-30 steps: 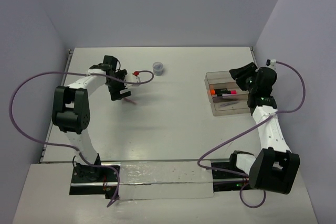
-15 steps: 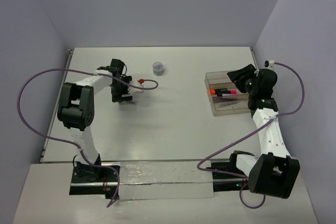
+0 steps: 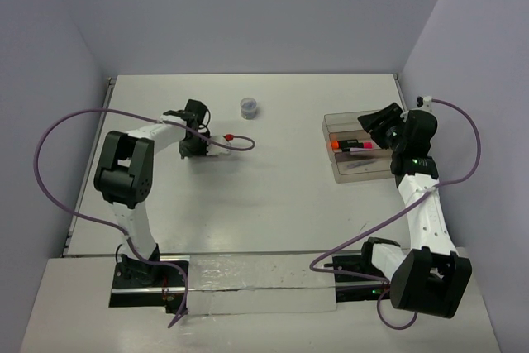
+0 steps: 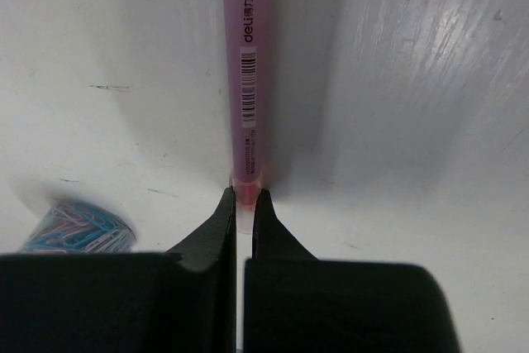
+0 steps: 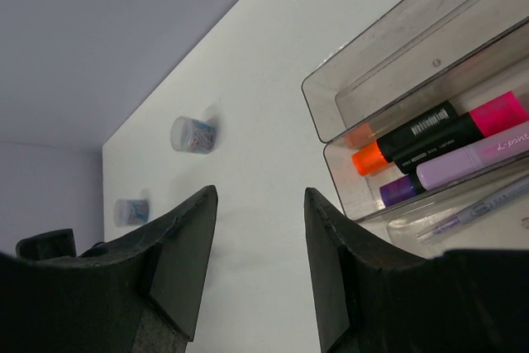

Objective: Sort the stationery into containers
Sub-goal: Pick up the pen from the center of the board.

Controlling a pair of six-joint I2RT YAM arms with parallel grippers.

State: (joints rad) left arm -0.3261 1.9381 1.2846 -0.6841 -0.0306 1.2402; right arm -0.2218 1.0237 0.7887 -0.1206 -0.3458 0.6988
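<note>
**While a pink pen is gripped by the left claw, the right claw is held open beside the tray**

Where the left half of the white worktop (image 3: 273, 196) is seen from above, the left claw (image 4: 244, 201) is lowered onto it. Its two black fingers (image 4: 213, 229) are closed almost fully, and the near end of a pale pink slim pen (image 4: 248, 80) with a printed barcode is pinched between the tips. The pen is laid flat on the worktop and is pointed straight away from the wrist camera. Just beside this claw, a small round jar of coloured paper clips (image 4: 78, 225) is seen, blurred. A second small round jar (image 3: 249, 107) is placed apart, toward the far edge of the worktop.

At the right side, a clear smoky plastic tray with three long compartments (image 5: 388, 39) is set on the worktop. In its middle compartment a black marker with an orange end (image 5: 413, 134) and a pale lilac pen (image 5: 471, 155) are laid side by side, and a magenta end is seen there as well. In the next compartment, nearer to the arm bases, a slim clear pen (image 5: 471, 212) is laid.

The right claw (image 5: 259, 204) is held above the far right part of the tray. Its jaws are parted widely, and nothing is held between them.
</note>
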